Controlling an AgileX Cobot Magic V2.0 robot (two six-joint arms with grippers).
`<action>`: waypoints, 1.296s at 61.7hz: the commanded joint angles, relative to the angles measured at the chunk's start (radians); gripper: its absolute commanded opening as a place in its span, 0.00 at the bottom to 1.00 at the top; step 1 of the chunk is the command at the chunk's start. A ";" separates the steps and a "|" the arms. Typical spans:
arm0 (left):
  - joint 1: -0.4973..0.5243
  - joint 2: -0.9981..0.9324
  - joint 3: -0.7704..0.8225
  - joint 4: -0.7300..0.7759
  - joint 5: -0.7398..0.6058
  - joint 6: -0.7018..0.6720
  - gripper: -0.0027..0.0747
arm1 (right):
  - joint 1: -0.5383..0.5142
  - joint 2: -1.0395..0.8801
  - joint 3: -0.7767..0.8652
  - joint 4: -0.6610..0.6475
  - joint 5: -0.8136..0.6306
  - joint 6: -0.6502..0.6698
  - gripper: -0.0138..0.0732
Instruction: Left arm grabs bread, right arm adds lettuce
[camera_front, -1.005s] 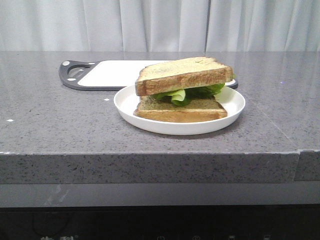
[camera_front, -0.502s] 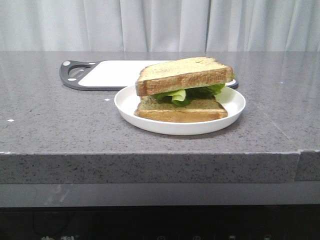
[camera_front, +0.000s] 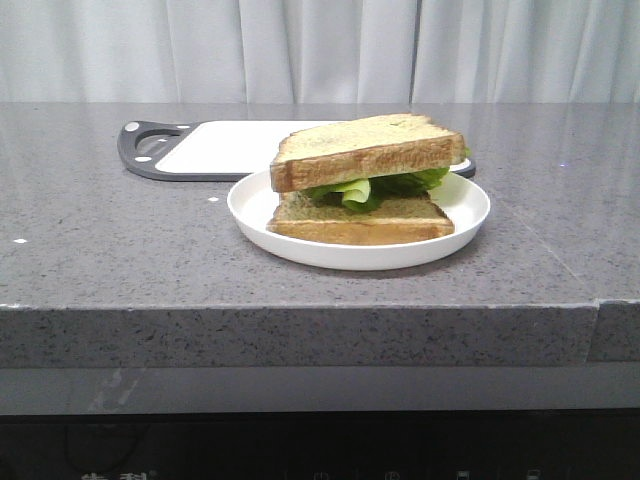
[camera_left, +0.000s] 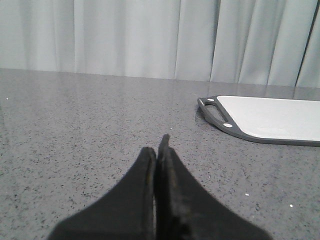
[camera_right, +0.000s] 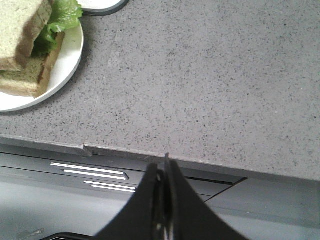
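Bread (camera_front: 368, 150) tops the stack at centre frame on my front feed, lettuce (camera_front: 385, 186) beneath it, thinner slice (camera_front: 360, 219) lowest, all on the white plate (camera_front: 258, 208). Left arm (camera_left: 160, 152) and right arm (camera_right: 165, 167) (both empty) show fingers pressed together.

A speckled grey stone tabletop (camera_front: 120, 250) carries a round white plate (camera_front: 262, 205) near its front edge and, just behind it, a white cutting board with dark grey rim (camera_front: 215, 145).
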 joint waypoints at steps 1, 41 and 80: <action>0.001 -0.020 0.006 -0.010 -0.089 -0.006 0.01 | -0.003 0.003 -0.023 -0.003 -0.056 0.000 0.02; 0.001 -0.018 0.006 -0.010 -0.089 -0.006 0.01 | -0.003 0.003 -0.023 -0.003 -0.057 0.000 0.02; 0.001 -0.018 0.006 -0.010 -0.089 -0.006 0.01 | 0.000 -0.365 0.459 -0.009 -0.732 -0.001 0.02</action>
